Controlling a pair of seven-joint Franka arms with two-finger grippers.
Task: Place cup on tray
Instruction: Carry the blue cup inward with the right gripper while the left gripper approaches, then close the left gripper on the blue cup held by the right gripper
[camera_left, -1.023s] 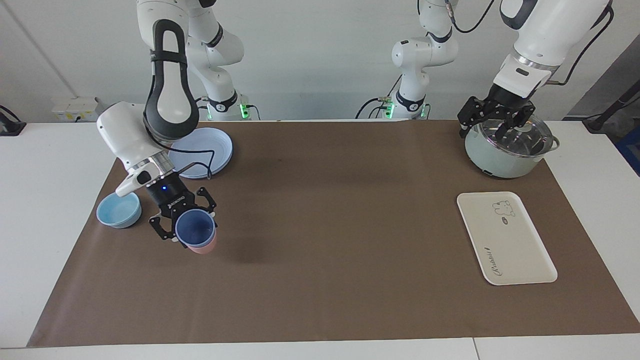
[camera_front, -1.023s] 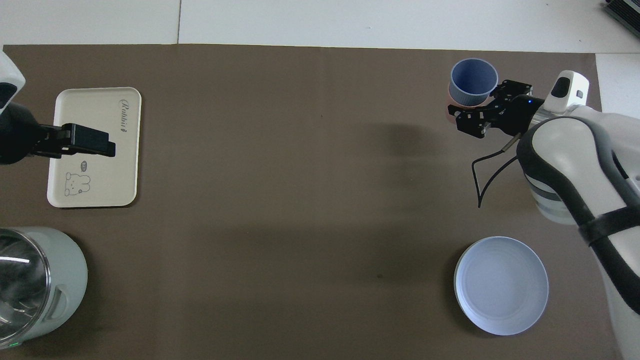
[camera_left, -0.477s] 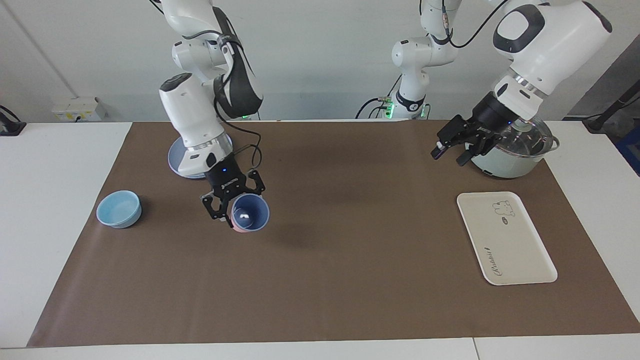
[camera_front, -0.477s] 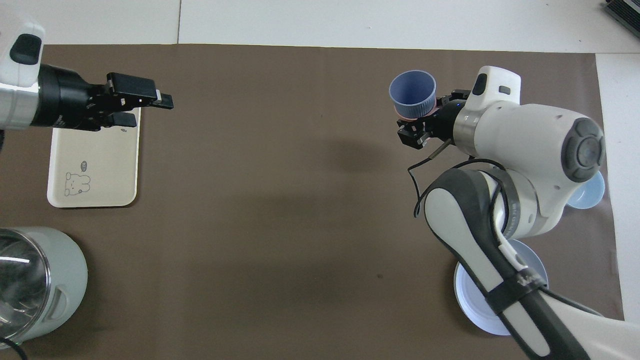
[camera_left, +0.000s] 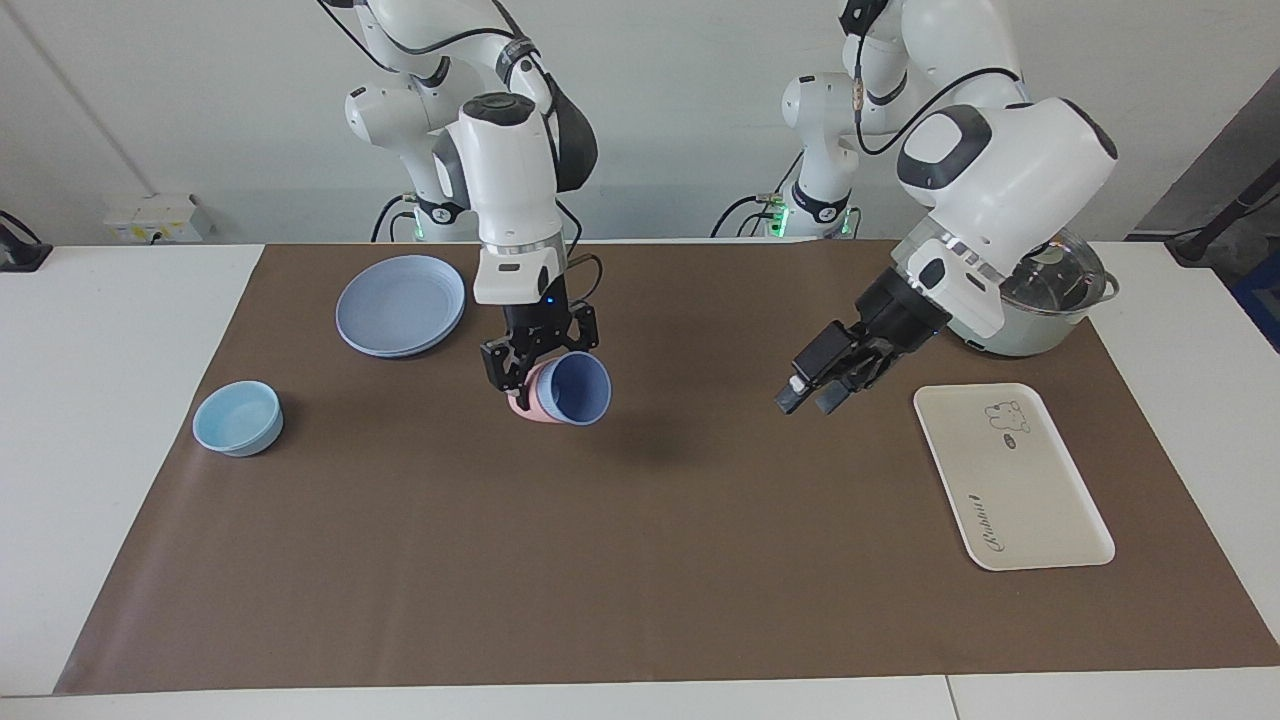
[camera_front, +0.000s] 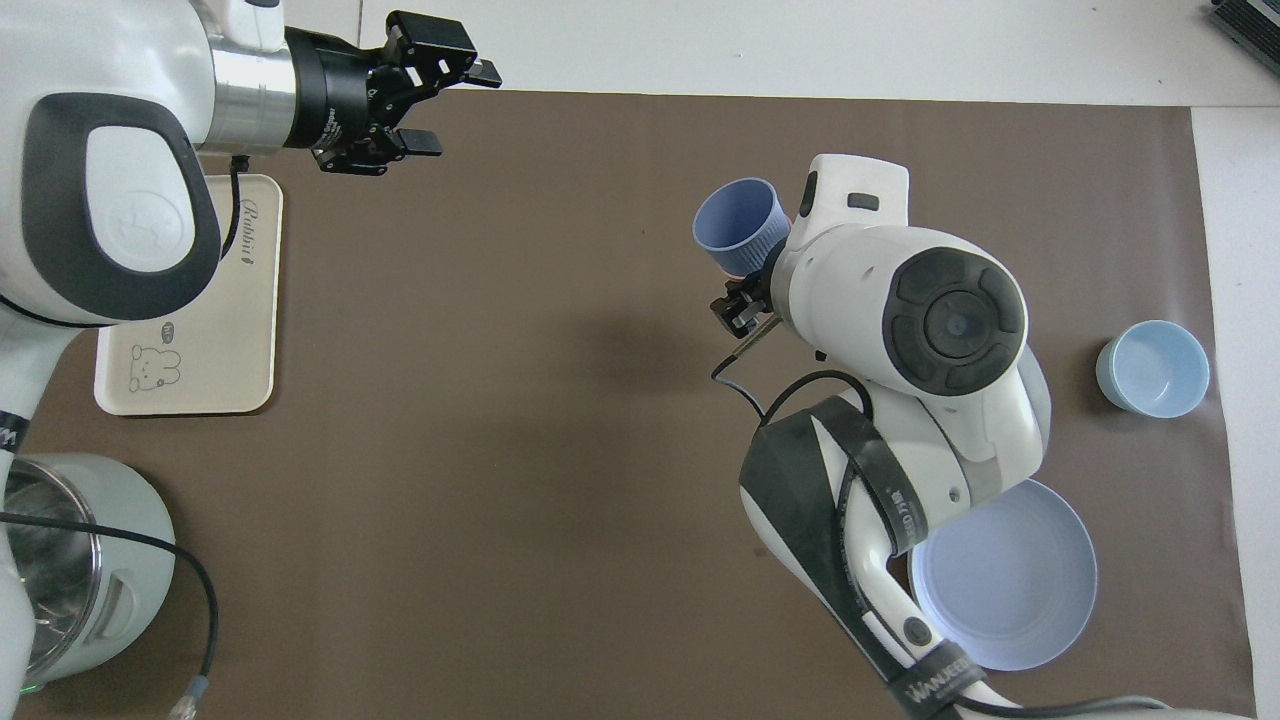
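The periwinkle cup (camera_left: 578, 389) (camera_front: 737, 221) sits nested inside a pink cup (camera_left: 527, 397). Both hang tilted above the middle of the brown mat, toward the right arm's end. My right gripper (camera_left: 537, 362) is shut on this pair from above; in the overhead view its own arm hides most of it. The cream tray (camera_left: 1010, 480) (camera_front: 215, 340) lies flat at the left arm's end, with nothing on it. My left gripper (camera_left: 808, 397) (camera_front: 462, 110) hangs open with nothing in it, over the mat between the cup and the tray.
A round blue-lilac plate (camera_left: 400, 290) (camera_front: 1010, 585) lies close to the right arm's base. A low light-blue bowl (camera_left: 238, 418) (camera_front: 1152, 368) stands at the right arm's end. A pale green pot with a glass lid (camera_left: 1040, 315) (camera_front: 75, 560) stands close to the left arm's base.
My right gripper has carried the nested cups from beside the bowl toward the table's middle. My left gripper has come away from the tray, out over the mat toward the cups.
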